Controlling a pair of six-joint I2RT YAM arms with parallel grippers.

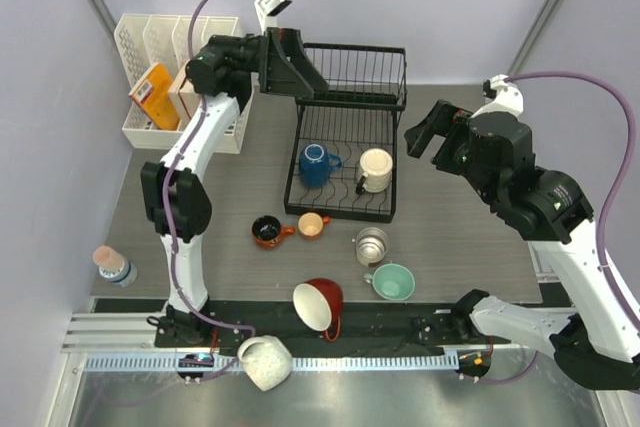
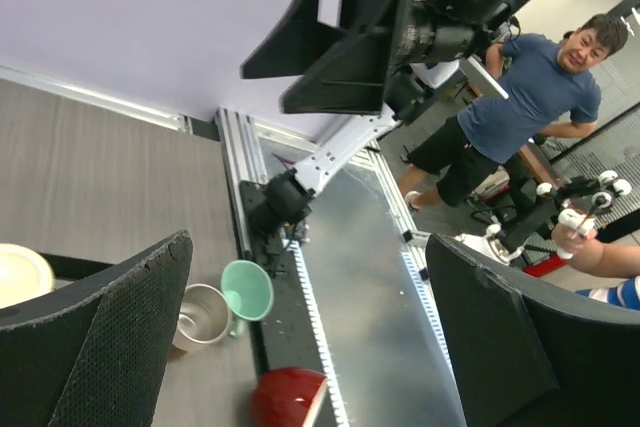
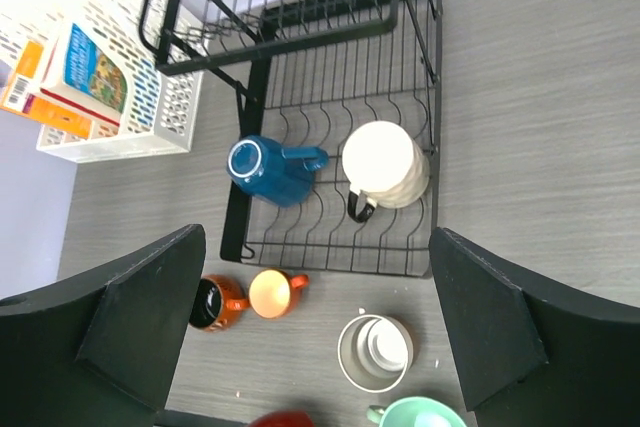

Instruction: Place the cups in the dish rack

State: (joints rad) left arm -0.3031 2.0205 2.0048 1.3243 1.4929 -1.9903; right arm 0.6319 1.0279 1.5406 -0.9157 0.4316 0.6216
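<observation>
A blue cup [image 1: 316, 164] and a cream cup [image 1: 376, 169] lie in the lower tier of the rack [image 1: 338, 215] at mid-table [image 1: 460, 237]. Six more wait outside it, with the red cup [image 1: 320, 305] and white cup [image 1: 265, 362] down by the near rail [image 1: 380, 359]. The left gripper [image 1: 295, 65], close by the rack's upper tier, and the right gripper [image 1: 432, 137], beside the rack, both hang empty with jaws spread wide. A careless descent by the left arm could snag the wire, and a stray nudge could send the white cup over the rail. Books [image 3: 95, 67] in the organizer [image 3: 150, 117] carry print too small to read.
</observation>
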